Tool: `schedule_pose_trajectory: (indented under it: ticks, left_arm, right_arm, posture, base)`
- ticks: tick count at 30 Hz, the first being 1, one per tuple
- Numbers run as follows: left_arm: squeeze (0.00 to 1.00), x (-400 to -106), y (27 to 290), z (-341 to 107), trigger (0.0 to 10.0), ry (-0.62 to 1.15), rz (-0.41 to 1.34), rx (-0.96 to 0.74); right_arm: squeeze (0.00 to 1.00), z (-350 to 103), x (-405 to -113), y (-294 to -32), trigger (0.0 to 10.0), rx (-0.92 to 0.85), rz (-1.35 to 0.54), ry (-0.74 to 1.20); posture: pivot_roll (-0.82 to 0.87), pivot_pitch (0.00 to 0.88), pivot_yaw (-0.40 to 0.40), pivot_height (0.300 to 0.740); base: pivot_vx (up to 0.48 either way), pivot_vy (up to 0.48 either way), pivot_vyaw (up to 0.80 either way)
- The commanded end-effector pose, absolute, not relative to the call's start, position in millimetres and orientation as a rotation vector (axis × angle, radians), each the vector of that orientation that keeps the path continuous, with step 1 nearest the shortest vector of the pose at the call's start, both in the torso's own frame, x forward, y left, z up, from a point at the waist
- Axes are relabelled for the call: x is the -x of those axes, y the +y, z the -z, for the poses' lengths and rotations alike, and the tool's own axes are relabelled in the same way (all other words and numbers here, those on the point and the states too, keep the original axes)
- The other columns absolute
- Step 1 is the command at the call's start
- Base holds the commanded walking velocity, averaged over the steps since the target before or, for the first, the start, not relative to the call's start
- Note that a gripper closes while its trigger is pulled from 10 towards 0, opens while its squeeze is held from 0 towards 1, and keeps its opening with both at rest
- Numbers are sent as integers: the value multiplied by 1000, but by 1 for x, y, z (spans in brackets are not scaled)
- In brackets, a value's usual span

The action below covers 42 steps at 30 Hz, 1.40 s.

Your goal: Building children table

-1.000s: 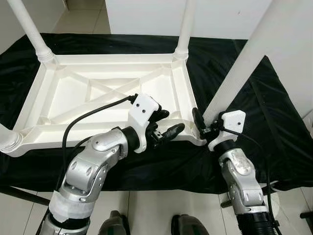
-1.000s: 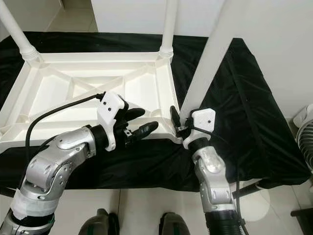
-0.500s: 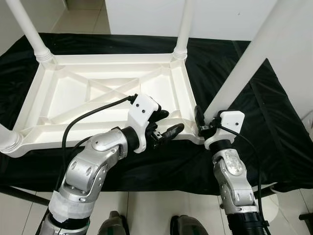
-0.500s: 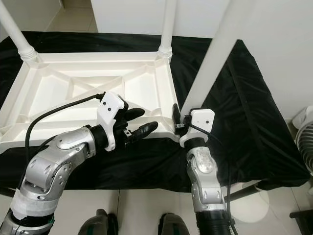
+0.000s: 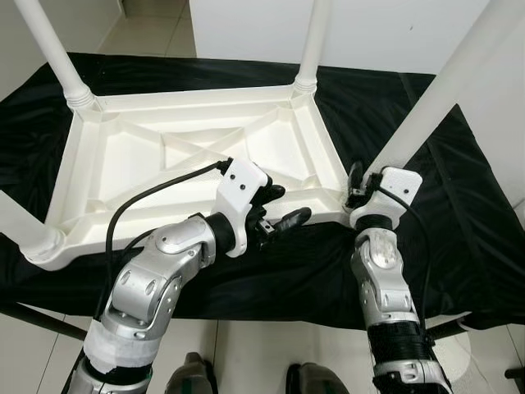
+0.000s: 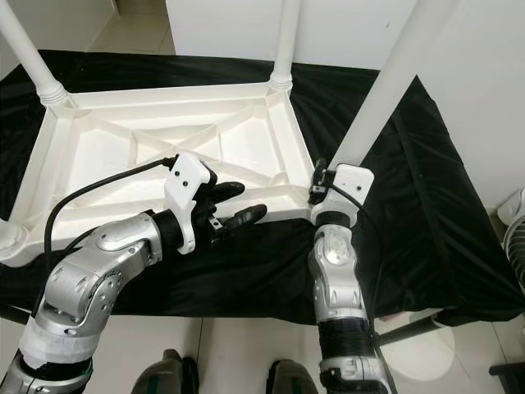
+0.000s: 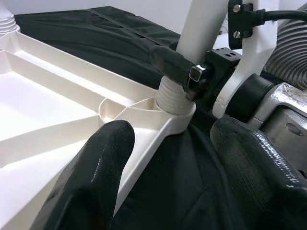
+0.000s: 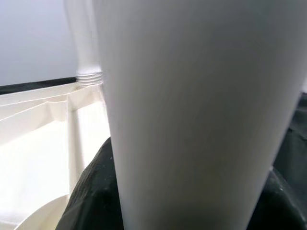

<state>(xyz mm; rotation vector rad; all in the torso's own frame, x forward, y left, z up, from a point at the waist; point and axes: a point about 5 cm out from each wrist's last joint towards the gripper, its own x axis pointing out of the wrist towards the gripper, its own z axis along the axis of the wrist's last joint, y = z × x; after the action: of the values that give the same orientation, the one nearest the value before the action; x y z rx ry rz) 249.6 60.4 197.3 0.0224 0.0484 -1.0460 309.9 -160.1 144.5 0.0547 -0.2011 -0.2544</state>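
Note:
A white plastic table top (image 5: 139, 172) lies upside down on a black cloth. Legs stand at its far left (image 5: 51, 49), far right (image 5: 312, 41) and near left (image 5: 20, 226) corners. My right gripper (image 5: 355, 182) is shut on the base of a fourth white leg (image 5: 447, 82), which leans up to the right. In the left wrist view this leg's threaded end (image 7: 174, 96) sits at the near right corner socket (image 7: 178, 116). My left gripper (image 5: 282, 207) hovers open over the table top's near edge, left of that corner, holding nothing.
The black cloth (image 5: 459, 205) covers a low platform whose near edge lies just before my arms. White walls rise behind and to the right. Tiled floor and my feet (image 5: 193, 377) show below. A fan (image 6: 514, 234) stands at the right edge.
My right gripper has pushed forward and to the right with the leg, which has stayed at the corner socket. The table top has swung slightly. The left arm has held still.

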Motion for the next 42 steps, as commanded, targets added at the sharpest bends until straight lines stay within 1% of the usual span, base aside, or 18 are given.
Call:
schedule_pose_trajectory:
  ticks: [1, 6, 13, 14, 15, 16, 17, 18, 26, 32, 33, 35, 36, 38, 40, 42]
  left_arm:
    - [0, -251, 59, -199, 10000, 43, 985, -36]
    - [0, -251, 58, -198, 10000, 44, 985, -30]
    - [0, -251, 57, -198, 10000, 42, 983, -24]
    - [0, -251, 56, -198, 10000, 43, 985, -22]
    - [0, -251, 55, -197, 10000, 44, 987, -21]
    - [0, -251, 54, -196, 10000, 45, 990, -22]
    - [0, -251, 54, -196, 10000, 45, 990, -22]
    - [0, -251, 53, -196, 10000, 46, 992, -23]
    - [0, -252, 51, -196, 10000, 45, 996, -21]
    - [0, -253, 49, -196, 10000, 40, 1000, -19]
    - [0, -253, 49, -197, 10000, 39, 1001, -18]
    - [0, -253, 49, -197, 10000, 39, 1001, -18]
    - [0, -253, 48, -197, 10000, 38, 1001, -17]
    - [0, -252, 48, -197, 10000, 38, 1002, -16]
    - [0, -252, 48, -197, 10000, 37, 1003, -15]
    - [0, -253, 48, -197, 10000, 36, 1004, -15]
  right_arm:
    - [0, -112, -306, -178, 10000, -50, 375, -47]
    - [0, -114, -312, -178, 10000, -53, 425, -51]
    - [0, -120, -316, -174, 10000, -48, 398, -96]
    - [47, -122, -317, -175, 10000, -48, 393, -110]
    - [47, -123, -317, -176, 10000, -48, 392, -116]
    - [914, -124, -318, -177, 10000, -56, 388, -128]
    - [914, -124, -318, -177, 10000, -56, 388, -128]
    - [1000, -126, -319, -178, 10000, -51, 387, -139]
    - [1000, -132, -321, -181, 10000, -51, 362, -187]
    - [1000, -136, -322, -183, 10000, -49, 292, -209]
    - [569, -136, -323, -184, 10000, -52, 272, -209]
    - [569, -136, -323, -184, 10000, -52, 272, -209]
    - [0, -138, -323, -185, 10000, -52, 235, -214]
    - [0, -140, -323, -187, 10000, -46, 198, -224]
    - [0, -144, -324, -190, 10000, -36, 100, -239]
    - [0, -146, -325, -192, 10000, -35, 70, -242]
  posture:
    - [-42, 75, 17, 740]
    - [-43, 80, 15, 740]
    - [-50, 80, 13, 740]
    - [-51, 80, 13, 740]
    - [-51, 80, 13, 740]
    - [-58, 78, 12, 740]
    - [-58, 78, 12, 740]
    - [-58, 78, 12, 740]
    - [-70, 77, 11, 740]
    - [-73, 74, 9, 740]
    - [-73, 73, 9, 740]
    - [-73, 73, 9, 740]
    - [-74, 73, 9, 740]
    - [-76, 72, 10, 740]
    - [-79, 71, 13, 740]
    - [-79, 71, 13, 740]
  base:
    - [0, 0, 0]
    - [0, 0, 0]
    - [0, 0, 0]
    - [0, 0, 0]
    - [0, 0, 0]
    - [0, 0, 0]
    - [0, 0, 0]
    - [0, 0, 0]
    - [0, 0, 0]
    - [0, 0, 0]
    - [0, 0, 0]
    - [0, 0, 0]
    - [0, 0, 0]
    - [0, 0, 0]
    - [0, 0, 0]
    - [0, 0, 0]
